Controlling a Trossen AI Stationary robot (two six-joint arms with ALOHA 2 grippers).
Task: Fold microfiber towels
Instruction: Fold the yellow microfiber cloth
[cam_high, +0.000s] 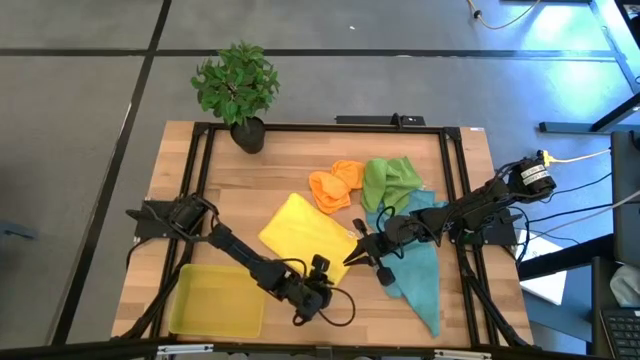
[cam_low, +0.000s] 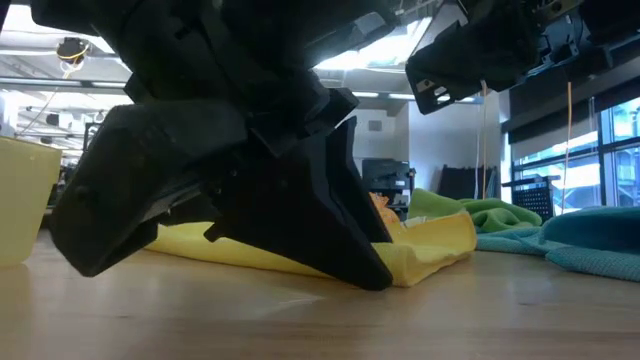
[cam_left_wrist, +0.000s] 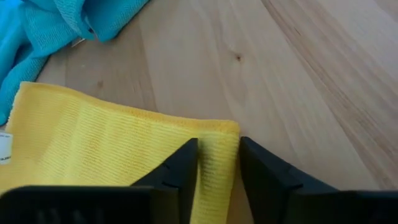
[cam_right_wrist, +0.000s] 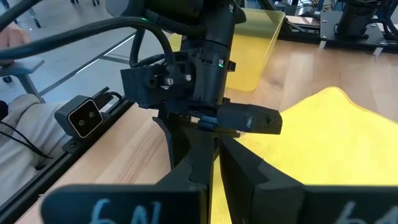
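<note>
A yellow towel (cam_high: 300, 232) lies spread on the wooden table (cam_high: 230, 180), and only my left gripper meets it. My left gripper (cam_left_wrist: 219, 168) stands at its near corner, fingers down on either side of the edge and closed in on the cloth. My right gripper (cam_right_wrist: 214, 186) is above the towel's right part (cam_high: 350, 243), shut, with nothing in its grip. An orange towel (cam_high: 335, 186) and a green towel (cam_high: 390, 180) lie crumpled behind. A teal-blue towel (cam_high: 415, 265) lies to the right. My left gripper pinches the yellow towel's near edge beside its corner (cam_left_wrist: 231, 134) between its two fingers, slanting down from the near side. The cloth fills the gap and lies flat on the table. My right gripper is shut on nothing, raised above the towel. The yellow that shows past its fingers (cam_right_wrist: 249, 180) is the towel lying below.
A rigid yellow tray (cam_high: 218, 298) stands at the table's near left. A potted plant (cam_high: 238, 90) stands at the far edge. Black frame rails (cam_high: 200, 170) run along the table's sides. Bare wood shows left of the yellow towel.
</note>
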